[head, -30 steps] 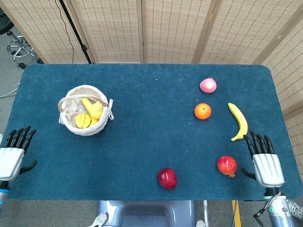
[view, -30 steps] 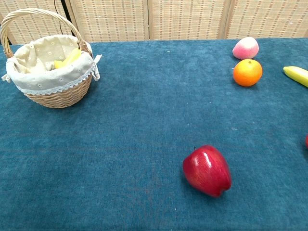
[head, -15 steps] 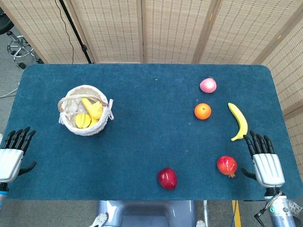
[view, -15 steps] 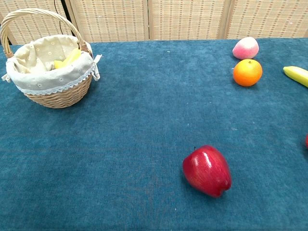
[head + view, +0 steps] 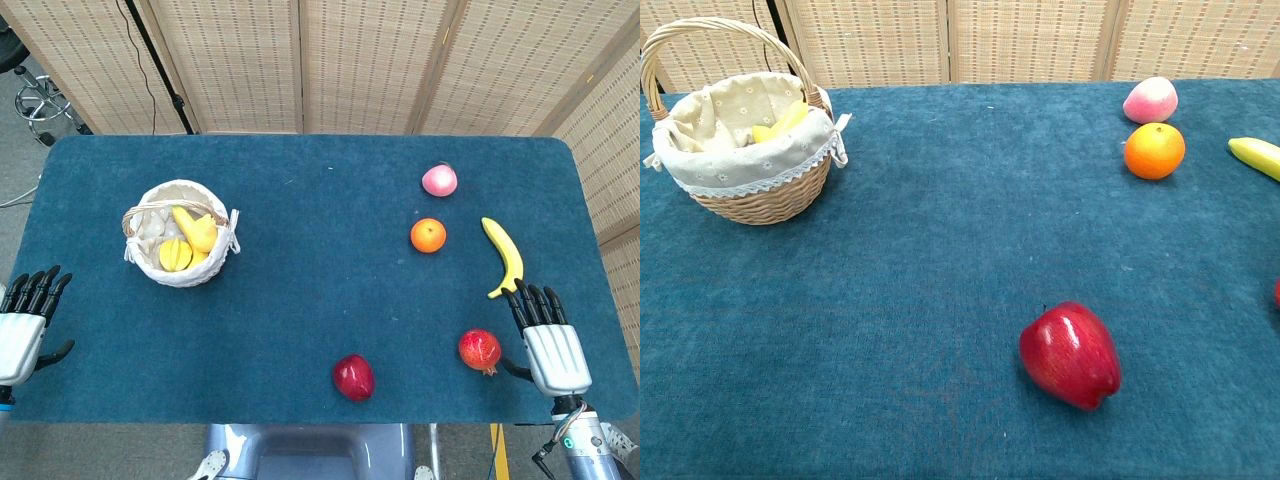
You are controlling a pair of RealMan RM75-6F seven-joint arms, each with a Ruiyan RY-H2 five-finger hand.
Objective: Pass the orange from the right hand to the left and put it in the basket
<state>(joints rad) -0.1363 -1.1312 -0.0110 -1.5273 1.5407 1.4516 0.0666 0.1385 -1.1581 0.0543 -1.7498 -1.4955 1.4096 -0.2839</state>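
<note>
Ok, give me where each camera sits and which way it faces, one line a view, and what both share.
Head view: high above the near edge, looking down on the table; left hand and right hand show at the bottom corners.
Chest view: low at the near edge, looking across the cloth towards the screens; no hand shows.
Shared: basket, orange, apple, peach, banana.

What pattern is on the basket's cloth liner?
Cream liner with small pale flowers and a lace edge; clearest in chest view.
</note>
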